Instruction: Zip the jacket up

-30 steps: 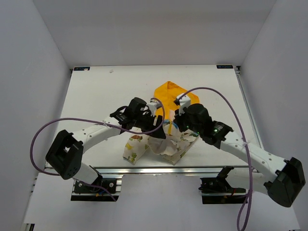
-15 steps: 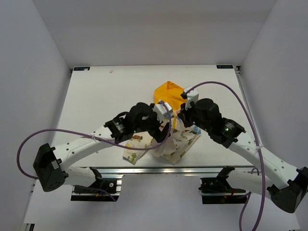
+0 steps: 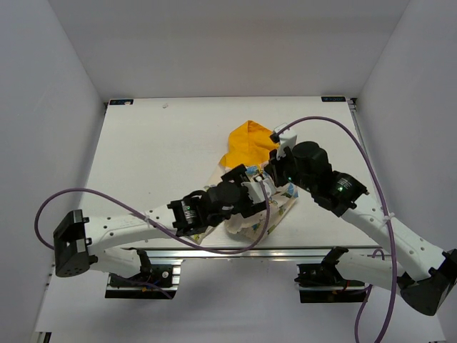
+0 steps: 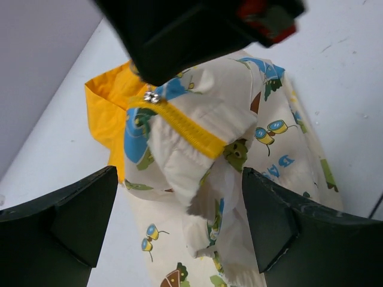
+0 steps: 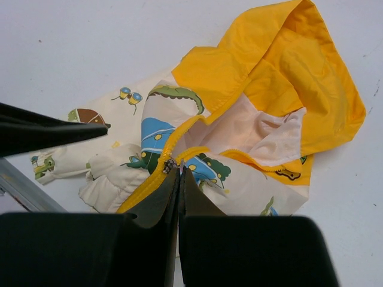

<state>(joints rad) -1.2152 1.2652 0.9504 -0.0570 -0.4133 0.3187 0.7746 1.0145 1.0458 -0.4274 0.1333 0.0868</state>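
Note:
The jacket (image 3: 246, 141) lies at the table's middle, with its yellow hood far and its cream printed body (image 3: 275, 209) near. My right gripper (image 5: 180, 170) is shut on the metal zipper pull (image 5: 170, 165), partway up the yellow zipper (image 5: 143, 188) below the hood (image 5: 287, 78). It also shows in the top view (image 3: 274, 174). My left gripper (image 4: 179, 174) is open wide above the bunched lower front of the jacket (image 4: 197, 179) and holds nothing. Its fingers (image 4: 66, 221) straddle the fabric. The zipper pull (image 4: 152, 97) shows just under the right gripper's black body (image 4: 197, 30).
The white table (image 3: 157, 150) ends at a metal rail (image 3: 235, 250) on the near edge, just beside the jacket's hem. White walls enclose the left, right and far sides. Purple cables (image 3: 321, 123) loop above both arms.
My left gripper has swung right and toward the far edge, and now hangs over the jacket's lower front. My right gripper has shifted slightly right and farther, still at the zipper.

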